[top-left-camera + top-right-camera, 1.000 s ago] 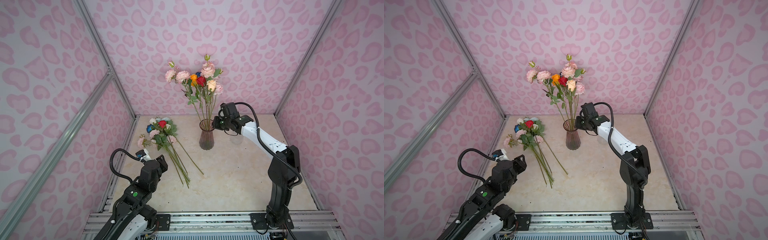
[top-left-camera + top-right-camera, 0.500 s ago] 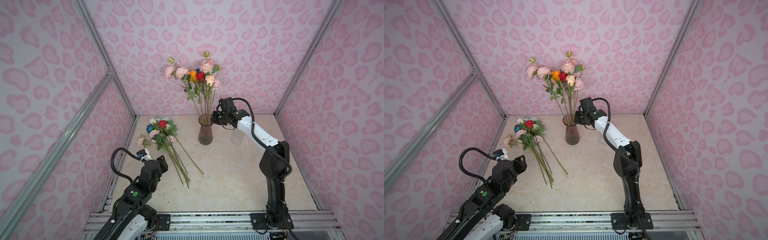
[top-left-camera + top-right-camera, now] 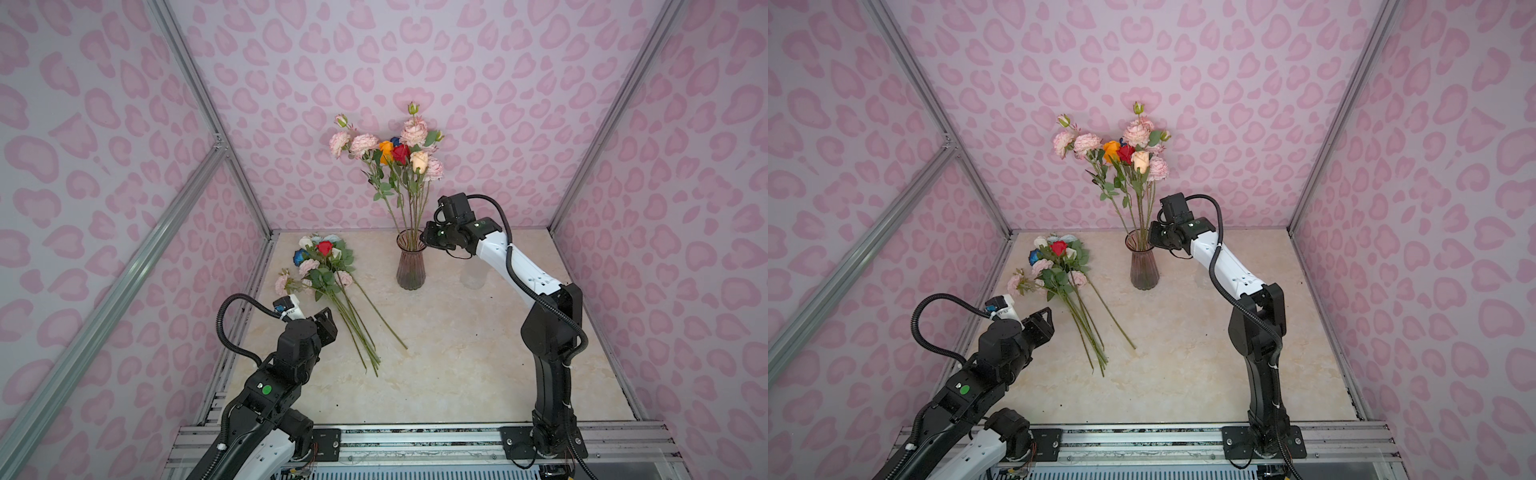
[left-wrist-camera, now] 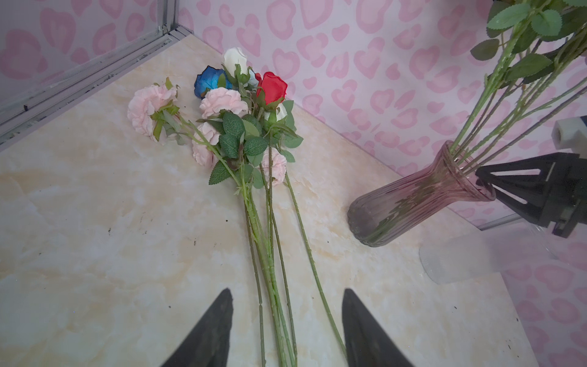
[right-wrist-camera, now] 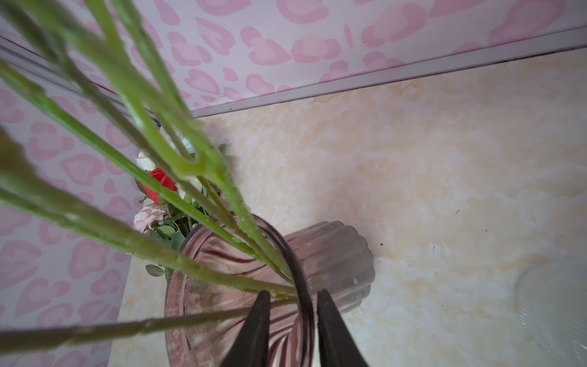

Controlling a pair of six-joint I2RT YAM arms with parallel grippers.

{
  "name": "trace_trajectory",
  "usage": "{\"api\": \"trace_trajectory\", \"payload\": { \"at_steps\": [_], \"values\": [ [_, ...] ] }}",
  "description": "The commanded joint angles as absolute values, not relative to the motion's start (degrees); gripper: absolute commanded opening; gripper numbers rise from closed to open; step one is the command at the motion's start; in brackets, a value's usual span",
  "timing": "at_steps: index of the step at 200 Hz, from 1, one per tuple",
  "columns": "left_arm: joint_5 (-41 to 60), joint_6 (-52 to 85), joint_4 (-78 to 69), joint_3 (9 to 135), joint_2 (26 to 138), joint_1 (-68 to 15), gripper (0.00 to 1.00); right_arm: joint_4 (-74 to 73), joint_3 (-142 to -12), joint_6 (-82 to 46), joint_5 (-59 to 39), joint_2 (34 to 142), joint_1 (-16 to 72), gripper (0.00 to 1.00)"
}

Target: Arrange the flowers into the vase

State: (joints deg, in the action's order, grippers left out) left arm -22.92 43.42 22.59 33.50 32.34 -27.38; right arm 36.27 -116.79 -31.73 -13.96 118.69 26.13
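Note:
A ribbed pink glass vase (image 3: 410, 266) (image 3: 1143, 266) stands upright near the back wall. It holds several flowers (image 3: 395, 153) with pink, orange, red and cream heads. My right gripper (image 3: 424, 239) (image 5: 293, 295) is at the vase's rim (image 5: 298, 273), open, one finger inside and one outside, with a small gap on each side. More flowers (image 3: 328, 266) (image 4: 251, 127) lie in a bunch on the table, left of the vase. My left gripper (image 3: 328, 322) (image 4: 287, 294) hovers open above their stems (image 4: 270, 254), holding nothing.
A clear ribbed glass cup (image 4: 476, 257) (image 5: 556, 302) stands just right of the vase, under my right arm. Pink patterned walls with metal frame bars (image 3: 199, 166) close in the marble table (image 3: 457, 365) on three sides.
My right gripper carried the vase a little toward the back wall while shut on its rim; its jaws have now parted. The left jaws opened slightly; that arm stayed put.

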Motion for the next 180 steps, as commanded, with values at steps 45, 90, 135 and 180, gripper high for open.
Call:
{"api": "trace_trajectory", "payload": {
  "at_steps": [45,90,135,180],
  "values": [
    [-22.19,42.28,22.05,34.89,32.08,-27.25,0.57,35.93,-109.79,-30.15,-11.46,108.92,25.76,0.27],
    [-21.06,42.99,20.84,34.14,33.08,-27.25,0.57,36.38,-98.72,-24.51,-2.43,94.65,21.3,0.28],
    [-18.95,43.88,18.71,33.02,35.75,-27.25,0.56,46.85,-101.83,-17.35,-3.22,95.12,9.52,0.39],
    [-17.28,43.74,18.4,34.43,38.27,-27.25,0.55,48.96,-107.5,-16.28,-10.5,102.66,4.71,0.4]
  ]
}}
